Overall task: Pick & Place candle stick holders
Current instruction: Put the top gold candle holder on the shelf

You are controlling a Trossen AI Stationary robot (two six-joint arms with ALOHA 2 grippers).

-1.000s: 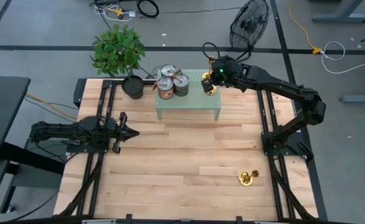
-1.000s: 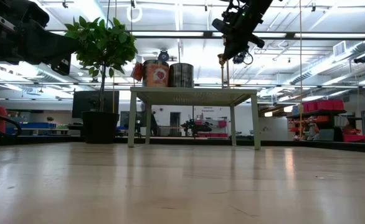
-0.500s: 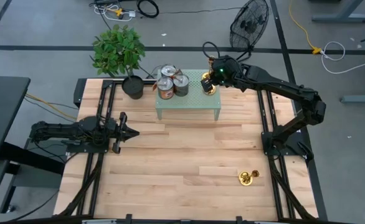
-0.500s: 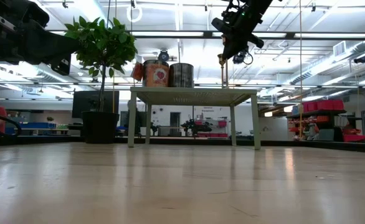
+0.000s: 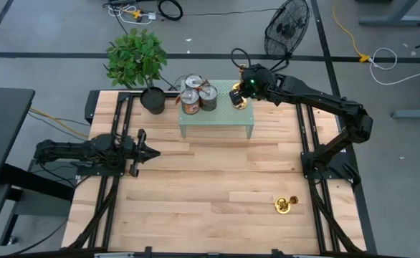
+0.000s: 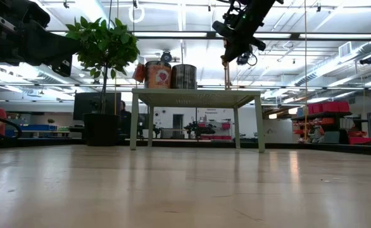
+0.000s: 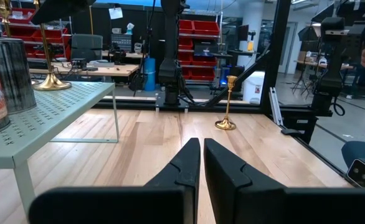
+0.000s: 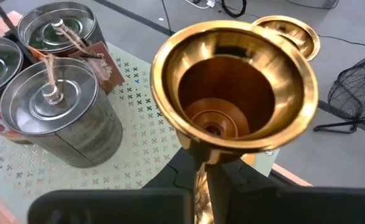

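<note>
Candle stick holders are my job here, and I judge it partly done. My left gripper [image 5: 155, 151] waits at the left side of the wooden surface [image 5: 217, 186], its fingers [image 7: 189, 165] pressed together on nothing. Ahead of them stands the small green stand [image 5: 217, 123] with tins [image 5: 198, 97]; one holder [image 7: 50, 56] already stands on it. My right gripper [image 5: 241, 95] reaches over the stand's far right corner, fingers clamped on the stem of a second holder [image 8: 232, 93], its cup just above them. A third holder [image 5: 285, 206] is left on the surface, well apart.
</note>
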